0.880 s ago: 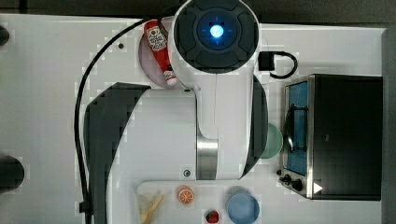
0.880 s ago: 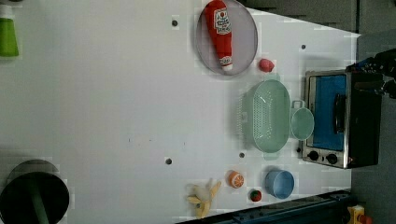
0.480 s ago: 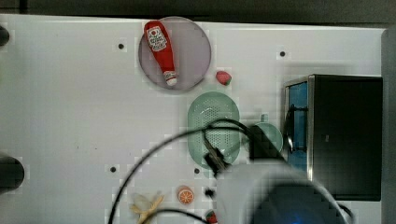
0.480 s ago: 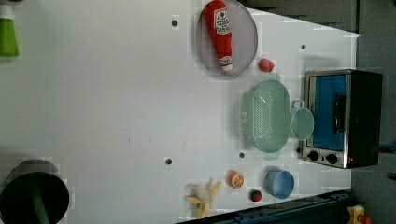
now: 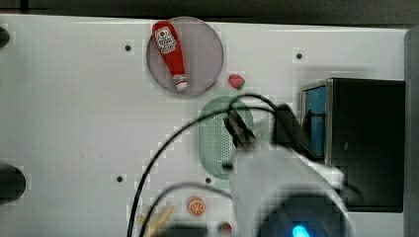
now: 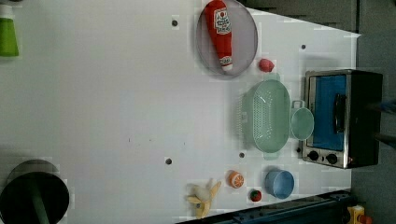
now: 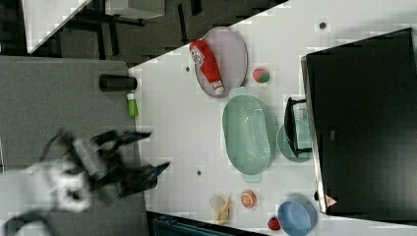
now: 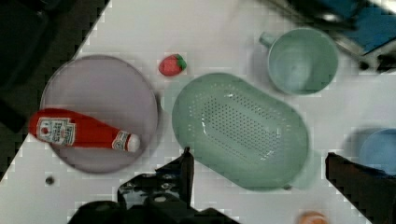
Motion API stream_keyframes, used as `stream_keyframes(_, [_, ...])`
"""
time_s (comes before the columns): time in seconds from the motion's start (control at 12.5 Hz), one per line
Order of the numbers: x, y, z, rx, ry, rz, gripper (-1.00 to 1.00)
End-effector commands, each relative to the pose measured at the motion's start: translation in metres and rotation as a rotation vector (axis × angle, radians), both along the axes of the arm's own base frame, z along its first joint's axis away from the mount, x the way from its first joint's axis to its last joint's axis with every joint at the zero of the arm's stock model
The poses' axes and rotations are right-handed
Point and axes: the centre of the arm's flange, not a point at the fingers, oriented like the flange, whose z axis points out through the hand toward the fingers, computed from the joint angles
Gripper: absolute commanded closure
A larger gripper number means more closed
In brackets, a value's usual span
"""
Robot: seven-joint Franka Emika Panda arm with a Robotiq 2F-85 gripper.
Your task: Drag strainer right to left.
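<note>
The gripper [image 8: 257,168] hung over the strainer [image 8: 240,128], jaws spread wide and holding nothing. In the left view, a mug [image 6: 302,123] sat just right of the strainer.

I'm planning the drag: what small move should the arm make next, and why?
Probably lower the open gripper onto the near rim of the pale green oval plastic strainer: its fingers hang apart above it, touching nothing, and the strainer sits beside the mint-green mug.

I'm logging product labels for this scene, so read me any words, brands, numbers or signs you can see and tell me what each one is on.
Ketchup bottle: white label with print, too blurred to read.
Toaster oven: small red-edged triangle sign at one corner, symbol unreadable.
Toaster oven knobs: no readable markings.
Strainer, mug, blue bowl: no text.
</note>
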Motion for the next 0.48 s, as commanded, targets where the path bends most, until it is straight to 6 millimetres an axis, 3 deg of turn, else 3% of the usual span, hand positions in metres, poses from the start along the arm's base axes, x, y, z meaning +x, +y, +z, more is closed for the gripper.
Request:
stream_keyframes(0.08, [-0.001, 0.022, -0.166, -0.001, 0.213, -0.172, -1.0])
stream_keyframes(0.48, [0.017, 0.031, -0.287, 0.012, 0.15, -0.35, -1.0])
